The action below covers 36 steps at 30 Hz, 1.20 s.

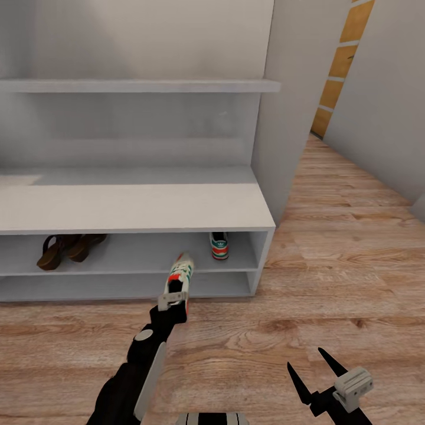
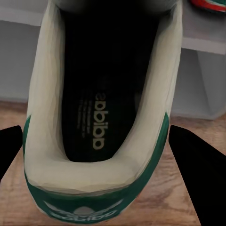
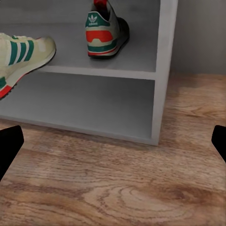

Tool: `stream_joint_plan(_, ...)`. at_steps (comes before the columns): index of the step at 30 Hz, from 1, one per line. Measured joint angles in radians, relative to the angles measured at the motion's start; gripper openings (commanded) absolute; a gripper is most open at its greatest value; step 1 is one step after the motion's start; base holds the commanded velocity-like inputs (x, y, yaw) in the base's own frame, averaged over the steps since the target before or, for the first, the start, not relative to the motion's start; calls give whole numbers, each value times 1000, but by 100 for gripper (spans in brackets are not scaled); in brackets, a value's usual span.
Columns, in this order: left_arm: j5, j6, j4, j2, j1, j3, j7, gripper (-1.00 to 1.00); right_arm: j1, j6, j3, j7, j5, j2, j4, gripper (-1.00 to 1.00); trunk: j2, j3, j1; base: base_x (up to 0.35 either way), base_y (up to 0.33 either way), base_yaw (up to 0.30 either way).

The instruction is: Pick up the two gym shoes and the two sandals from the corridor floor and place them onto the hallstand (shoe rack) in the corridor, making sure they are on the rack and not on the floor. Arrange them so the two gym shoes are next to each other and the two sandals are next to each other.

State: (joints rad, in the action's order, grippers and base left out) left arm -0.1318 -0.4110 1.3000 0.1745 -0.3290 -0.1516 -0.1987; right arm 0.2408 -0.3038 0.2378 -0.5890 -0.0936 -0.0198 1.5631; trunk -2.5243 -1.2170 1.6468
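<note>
My left gripper is shut on the heel of one white gym shoe with green stripes, its toe pointing into the hallstand. In the left wrist view the shoe sits between the two black fingers. From the right wrist view its toe reaches the front edge of the upper tier. The other gym shoe stands on that tier at the right end. Both brown sandals lie on the same tier at the left. Above the corridor floor, my right gripper hangs open.
A tall grey panel rises just right of the hallstand. The wood floor runs back to the right toward an orange door between grey walls. The lower tier holds nothing. My base edge shows at the bottom.
</note>
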Motion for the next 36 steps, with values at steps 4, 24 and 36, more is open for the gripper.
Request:
stream_joint_plan(4, -1, 0, -11, 0, -22, 0, -3, -100, 0, 0, 0, 0, 0, 0, 0, 100, 0, 0, 0, 0, 0, 0)
stream_joint_plan(24, -3, -50, -109, 0, -187, 0, -13, -100, 0, 0, -2, 3, 0, 1, 1, 100, 0, 0, 0, 0, 0, 0)
stream_joint_plan(36, -71, -60, -215, 0, -282, 0, -12, -100, 0, 0, -5, 6, 3, 1, 0, 100, 0, 0, 0, 0, 0, 0)
